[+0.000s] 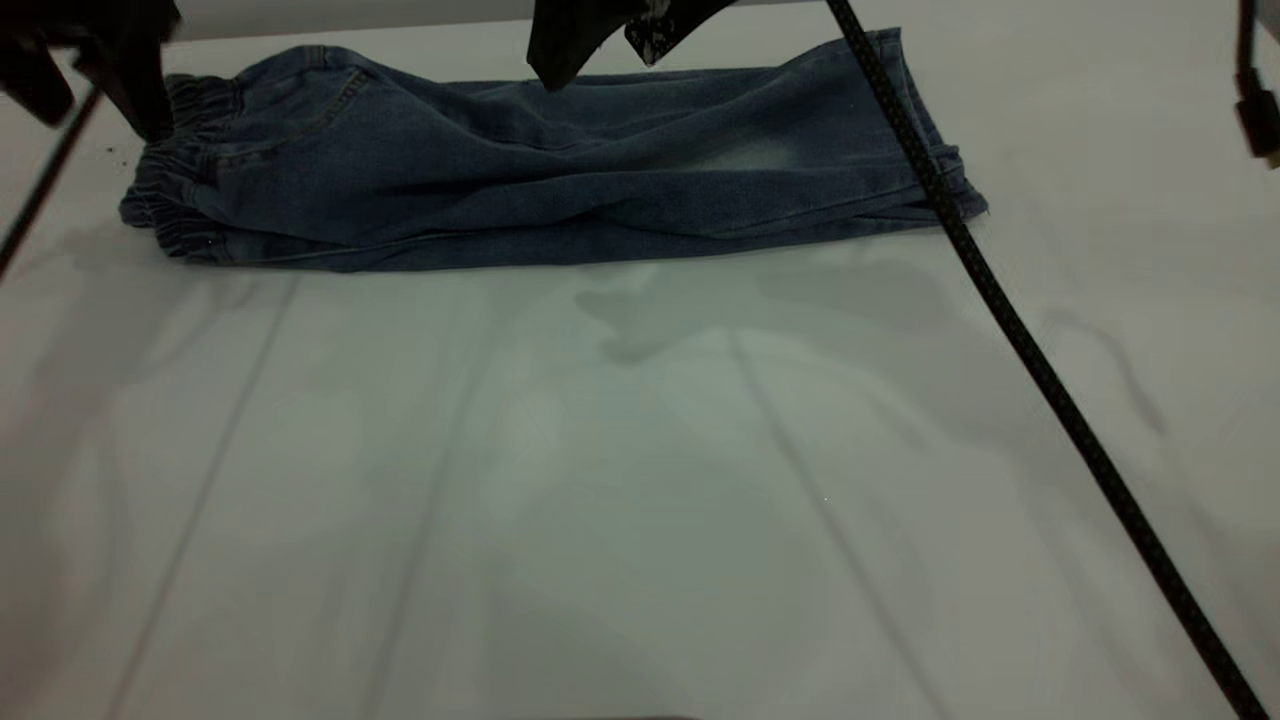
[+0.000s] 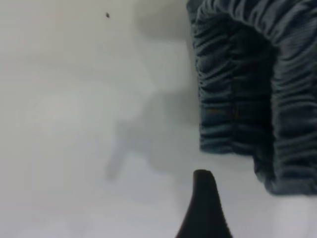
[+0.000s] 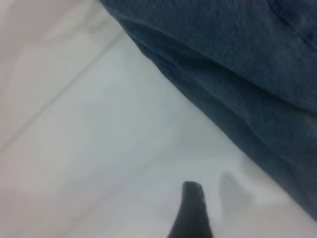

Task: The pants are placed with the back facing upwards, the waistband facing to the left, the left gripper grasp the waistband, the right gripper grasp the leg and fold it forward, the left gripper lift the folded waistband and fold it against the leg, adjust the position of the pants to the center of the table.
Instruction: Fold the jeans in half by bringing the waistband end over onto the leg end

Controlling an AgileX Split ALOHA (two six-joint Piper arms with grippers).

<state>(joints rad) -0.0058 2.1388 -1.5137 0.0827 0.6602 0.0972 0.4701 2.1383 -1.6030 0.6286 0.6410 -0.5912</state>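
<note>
The pants (image 1: 520, 170) lie folded lengthwise into a long strip across the far part of the table (image 1: 640, 500). The ruffled elastic waistband (image 1: 175, 190) points left and the leg hem (image 1: 930, 150) points right. My left gripper (image 1: 140, 100) hovers at the waistband's far left end. In the left wrist view one black finger (image 2: 203, 203) stands over bare table beside the waistband (image 2: 237, 99), holding nothing. My right gripper (image 1: 565, 55) hangs above the strip's middle. In its wrist view a single finger (image 3: 190, 213) shows over the table next to the denim (image 3: 237, 74).
A black braided cable (image 1: 1000, 300) runs diagonally from the top centre over the leg end and down to the lower right corner. A second cable end (image 1: 1258, 110) hangs at the top right. Wide bare tabletop lies in front of the pants.
</note>
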